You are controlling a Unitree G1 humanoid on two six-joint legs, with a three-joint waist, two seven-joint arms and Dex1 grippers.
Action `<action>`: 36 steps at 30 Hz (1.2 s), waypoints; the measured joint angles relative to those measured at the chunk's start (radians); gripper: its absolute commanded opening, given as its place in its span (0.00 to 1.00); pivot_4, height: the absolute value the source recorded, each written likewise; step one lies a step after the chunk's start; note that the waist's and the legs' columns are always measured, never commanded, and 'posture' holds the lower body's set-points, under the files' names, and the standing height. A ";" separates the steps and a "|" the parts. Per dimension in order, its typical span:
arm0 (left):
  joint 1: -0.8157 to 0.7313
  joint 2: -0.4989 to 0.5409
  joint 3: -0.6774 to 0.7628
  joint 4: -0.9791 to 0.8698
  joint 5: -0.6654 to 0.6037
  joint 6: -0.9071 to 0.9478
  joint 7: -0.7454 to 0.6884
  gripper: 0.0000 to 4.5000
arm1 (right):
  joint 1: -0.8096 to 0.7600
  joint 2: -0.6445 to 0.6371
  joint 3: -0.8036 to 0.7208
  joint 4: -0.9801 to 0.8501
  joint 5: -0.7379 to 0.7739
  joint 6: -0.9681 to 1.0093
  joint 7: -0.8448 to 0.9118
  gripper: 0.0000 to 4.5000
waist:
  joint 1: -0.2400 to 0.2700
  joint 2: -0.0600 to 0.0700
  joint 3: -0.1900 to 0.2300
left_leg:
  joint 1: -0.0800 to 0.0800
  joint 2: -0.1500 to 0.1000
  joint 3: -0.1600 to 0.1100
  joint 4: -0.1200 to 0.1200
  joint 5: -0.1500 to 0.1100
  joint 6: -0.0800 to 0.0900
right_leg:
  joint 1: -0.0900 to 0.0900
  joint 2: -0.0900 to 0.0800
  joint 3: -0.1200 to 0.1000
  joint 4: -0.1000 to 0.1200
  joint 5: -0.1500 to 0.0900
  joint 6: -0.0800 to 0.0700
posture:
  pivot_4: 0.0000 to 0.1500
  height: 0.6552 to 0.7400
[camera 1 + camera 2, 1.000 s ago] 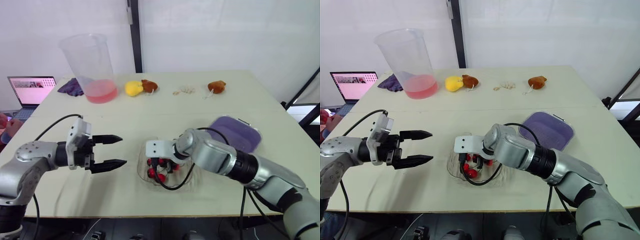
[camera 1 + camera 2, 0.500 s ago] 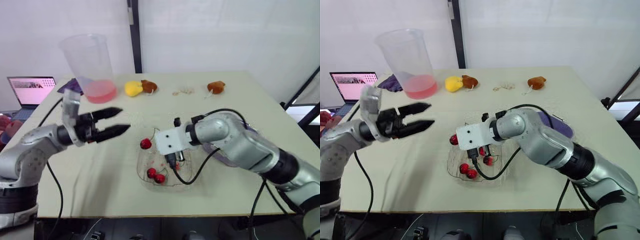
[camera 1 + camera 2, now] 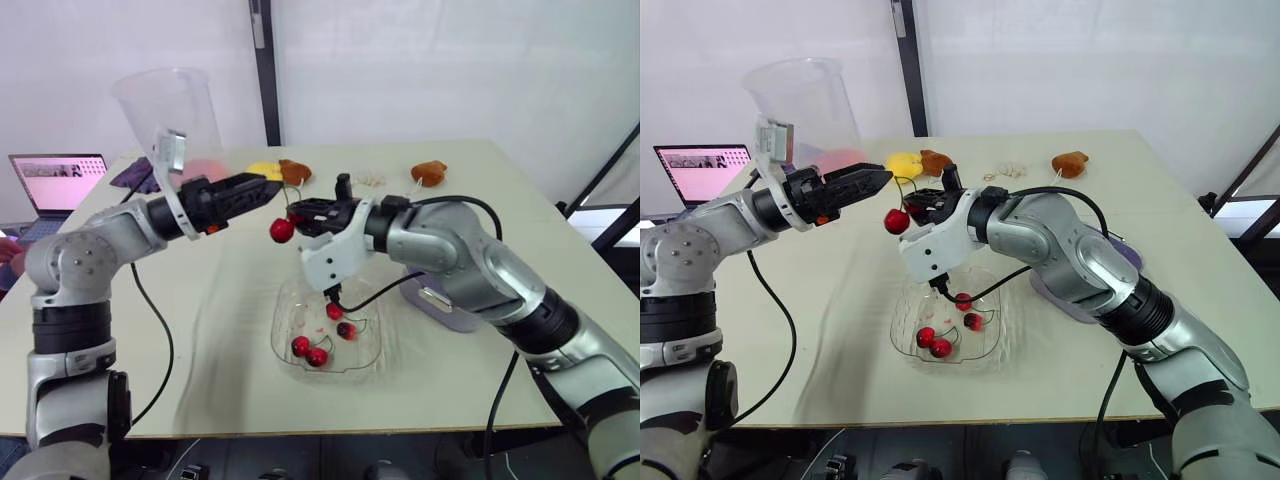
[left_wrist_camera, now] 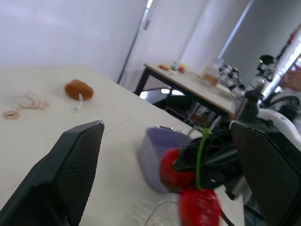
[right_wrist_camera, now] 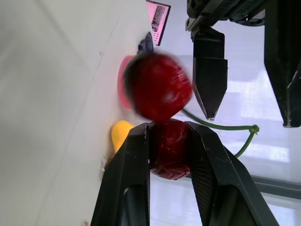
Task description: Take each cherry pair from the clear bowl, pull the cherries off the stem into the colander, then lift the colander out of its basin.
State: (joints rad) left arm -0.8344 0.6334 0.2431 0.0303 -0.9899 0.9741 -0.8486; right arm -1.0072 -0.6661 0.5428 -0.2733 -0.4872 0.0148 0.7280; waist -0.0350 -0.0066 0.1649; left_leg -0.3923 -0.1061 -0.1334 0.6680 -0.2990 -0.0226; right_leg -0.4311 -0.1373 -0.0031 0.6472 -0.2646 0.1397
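Note:
My right gripper (image 3: 298,212) is raised above the clear bowl (image 3: 370,350) and shut on one cherry (image 5: 169,146) of a pair. The other cherry (image 3: 282,230) hangs just below it on the green stem (image 5: 221,127). From the left, my left gripper (image 3: 268,190) reaches in open, its fingers (image 4: 70,165) on either side of the pair and stem without touching them. Several red cherries (image 3: 310,350) lie in the bowl. The purple colander (image 4: 157,143) sits to the right, partly hidden behind my right arm.
A tall clear pitcher (image 3: 175,110) with pink liquid stands at the back left, a laptop (image 3: 55,180) beyond the table's left edge. A brown toy (image 3: 432,173) and beige bits (image 3: 372,180) lie at the back. A person's hand (image 3: 8,262) shows at far left.
My right gripper has lifted a cherry pair out of the bowl, up and to the left. My left gripper has risen and moved right until its open fingers flank the pair.

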 measured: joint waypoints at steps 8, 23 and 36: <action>-0.004 -0.006 -0.038 -0.007 0.042 -0.067 -0.073 1.00 | 0.023 0.042 -0.045 -0.018 -0.013 0.019 0.056 0.23 | -0.007 0.000 0.000 | 0.000 0.000 0.000 0.000 0.000 0.000 | 0.000 0.000 0.000 0.000 0.000 0.000 | 1.00 1.00; -0.006 -0.075 -0.063 -0.029 0.075 -0.082 -0.016 0.28 | 0.030 0.079 -0.069 -0.018 -0.021 0.013 0.106 0.22 | -0.008 0.000 0.000 | 0.000 0.000 0.000 0.000 0.000 0.000 | 0.000 0.000 0.000 0.000 0.000 0.000 | 1.00 1.00; -0.007 -0.070 -0.061 0.002 0.066 -0.089 -0.032 0.01 | 0.038 0.098 -0.081 -0.018 -0.019 0.001 0.126 0.22 | -0.008 0.000 0.000 | 0.000 0.000 0.000 0.000 0.000 0.000 | 0.000 0.000 0.000 0.000 0.000 0.000 | 1.00 1.00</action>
State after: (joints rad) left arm -0.8411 0.5632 0.1821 0.0320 -0.9235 0.8854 -0.8802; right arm -0.9693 -0.5681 0.4616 -0.2918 -0.5064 0.0160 0.8540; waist -0.0428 -0.0066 0.1649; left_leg -0.3923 -0.1062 -0.1339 0.6683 -0.2990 -0.0226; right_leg -0.4308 -0.1374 -0.0030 0.6475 -0.2646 0.1397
